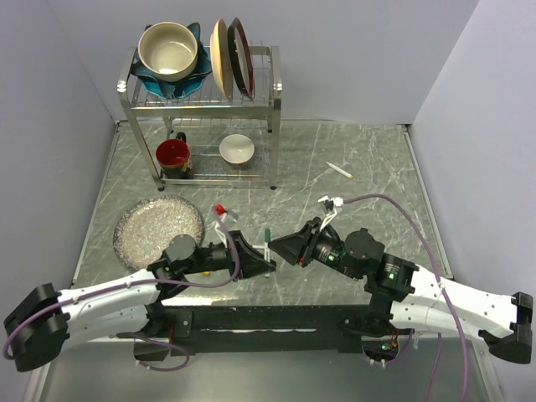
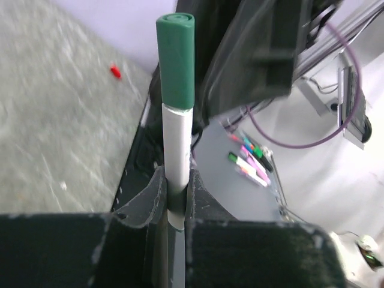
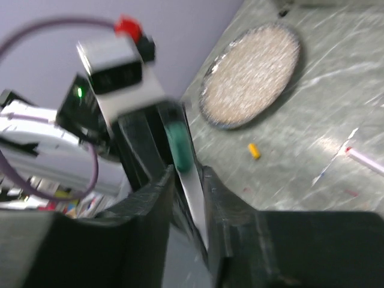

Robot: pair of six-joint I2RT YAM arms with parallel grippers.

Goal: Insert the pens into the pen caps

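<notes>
1 pen (image 2: 177,150) | white barrel, green cap (image 2: 176,60) on | left jaws clamped

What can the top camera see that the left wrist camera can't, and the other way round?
Only the top camera shows the dish rack, the red mug, the silver plate and a loose pen. Only the left wrist camera shows up close that the green cap sits on the white pen pinched in the left gripper, plus spare markers off the table. Both show that pen and a small red cap.
</notes>
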